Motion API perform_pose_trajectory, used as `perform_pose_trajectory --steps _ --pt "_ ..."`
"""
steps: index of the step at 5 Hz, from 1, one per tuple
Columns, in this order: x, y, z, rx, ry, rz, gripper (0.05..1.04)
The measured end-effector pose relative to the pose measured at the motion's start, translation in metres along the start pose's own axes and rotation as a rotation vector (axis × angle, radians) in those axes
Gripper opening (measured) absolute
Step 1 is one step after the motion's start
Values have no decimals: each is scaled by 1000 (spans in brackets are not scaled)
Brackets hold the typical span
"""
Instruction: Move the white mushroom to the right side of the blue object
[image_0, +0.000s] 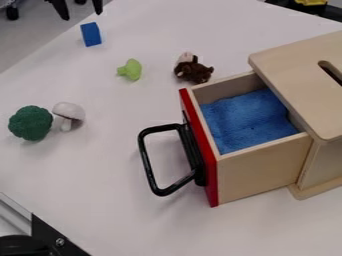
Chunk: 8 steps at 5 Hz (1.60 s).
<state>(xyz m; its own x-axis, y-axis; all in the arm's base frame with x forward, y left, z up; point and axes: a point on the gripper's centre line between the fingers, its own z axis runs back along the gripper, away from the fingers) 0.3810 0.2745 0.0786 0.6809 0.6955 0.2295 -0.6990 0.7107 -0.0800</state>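
Well, the white toy mushroom (69, 112) sits on the left part of the white table (113, 165), its rounded cap toward the far side and its short stem toward the near side; whether it stands upright or leans, I can't tell. Just to its left is a dark green toy broccoli (31, 123), so close that I can't tell whether the two touch. The blue block (91, 34) is well apart from them, toward the far left edge of the table, farther off and a bit to the right of the mushroom. At the far edge of the view, just beyond the block, hangs the black two-finger gripper (81, 16), its fingers spread apart with nothing between the tips. Between the block and the middle of the table lies a light green toy vegetable (133, 70), and right of that a small brown plush animal (193, 71) with a pale part on its far side. The right side holds a light wooden box (300, 75) with a slot in its top. Its drawer (264, 172) is pulled out toward the left, with a red front (206, 150) and a black looped handle (149, 170), and a blue cloth (246, 121) lies inside. A metal rail (15, 212) and a black bracket (53, 237) show at the near left corner
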Motion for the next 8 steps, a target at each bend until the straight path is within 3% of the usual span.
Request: perform_pose_trajectory --steps 1,2,3,4,6,7,8 --pt "-11 2 -22 8 58 1 1001" --pt "-24 5 -30 20 121 47 1001" --pt "-32 7 -22 8 123 117 1001" --pt "-37 20 -6 27 109 251 1001" --pt "-89 27 26 46 124 484 1001" --pt "-121 26 38 22 114 546 1001" --pt "-146 28 41 42 75 590 1001"
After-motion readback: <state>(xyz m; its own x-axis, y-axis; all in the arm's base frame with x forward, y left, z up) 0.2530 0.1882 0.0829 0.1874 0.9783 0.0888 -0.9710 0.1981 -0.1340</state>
